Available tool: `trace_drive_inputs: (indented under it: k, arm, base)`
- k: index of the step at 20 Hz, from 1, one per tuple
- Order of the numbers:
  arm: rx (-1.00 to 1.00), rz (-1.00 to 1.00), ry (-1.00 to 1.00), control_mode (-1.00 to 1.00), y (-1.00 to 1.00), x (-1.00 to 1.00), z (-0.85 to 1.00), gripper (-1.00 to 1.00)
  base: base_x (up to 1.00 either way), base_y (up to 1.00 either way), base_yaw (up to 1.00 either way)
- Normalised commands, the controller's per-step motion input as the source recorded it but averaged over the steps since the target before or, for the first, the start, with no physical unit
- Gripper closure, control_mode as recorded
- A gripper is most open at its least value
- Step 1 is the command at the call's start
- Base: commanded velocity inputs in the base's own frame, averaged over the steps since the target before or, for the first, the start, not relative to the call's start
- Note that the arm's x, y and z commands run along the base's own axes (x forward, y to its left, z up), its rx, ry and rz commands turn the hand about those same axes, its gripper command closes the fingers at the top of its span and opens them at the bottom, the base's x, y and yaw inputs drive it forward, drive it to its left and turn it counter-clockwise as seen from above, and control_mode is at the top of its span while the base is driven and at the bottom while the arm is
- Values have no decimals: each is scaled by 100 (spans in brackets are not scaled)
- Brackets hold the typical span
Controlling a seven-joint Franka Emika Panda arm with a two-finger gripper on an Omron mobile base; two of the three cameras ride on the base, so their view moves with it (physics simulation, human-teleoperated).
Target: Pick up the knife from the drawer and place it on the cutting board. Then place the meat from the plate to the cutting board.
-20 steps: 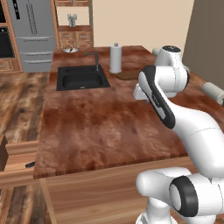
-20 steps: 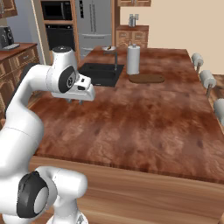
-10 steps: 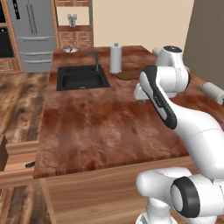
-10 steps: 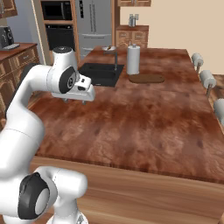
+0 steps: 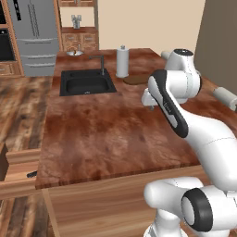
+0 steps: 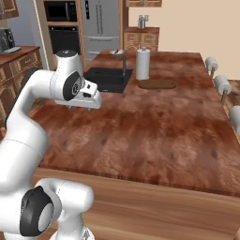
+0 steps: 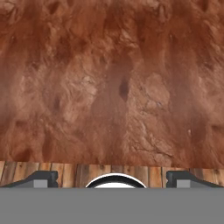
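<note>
Dark knife (image 5: 31, 174) in drawer (image 5: 18, 171), well apart from fingers (image 7: 41, 178), spread wide, empty.

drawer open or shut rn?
Open. The drawer sticks out from the counter's left side in the left base view, with the dark knife lying inside.

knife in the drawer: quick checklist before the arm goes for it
1. Tool open, holding nothing: ok; the dark fingertips stand far apart over the reddish stone countertop.
2. Light-brown wooden drawer pulled out: ok, it sticks out at the island's left side.
3. Small dark-handled knife in the drawer: ok, a dark end shows at the counter's edge.
4. Tool near the knife: not ok; the arm is up over the countertop.
5. Dark-brown wooden cutting board free: ok, nothing on it, beside the white paper towel roll.
6. Meat: cannot tell.
</note>
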Motion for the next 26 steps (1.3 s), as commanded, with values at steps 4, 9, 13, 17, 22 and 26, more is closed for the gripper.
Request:
trace_drive_inputs:
  k: [4,9,13,17,22,26]
  arm:
    - [0,0,0,-100,0,0,0,-100]
    - [0,0,0,-100,0,0,0,-100]
    - [0,0,1,100,0,-5,0,-100]
    - [0,0,0,100,0,0,0,-100]
    - [0,0,0,100,0,0,0,-100]
    - [0,0,0,100,0,0,0,-100]
  base:
    - [0,0,0]
    - [0,0,0]
    - [-37,0,0]
    - [-36,29,0]
    - [0,88,0]
    - [0,100,0]
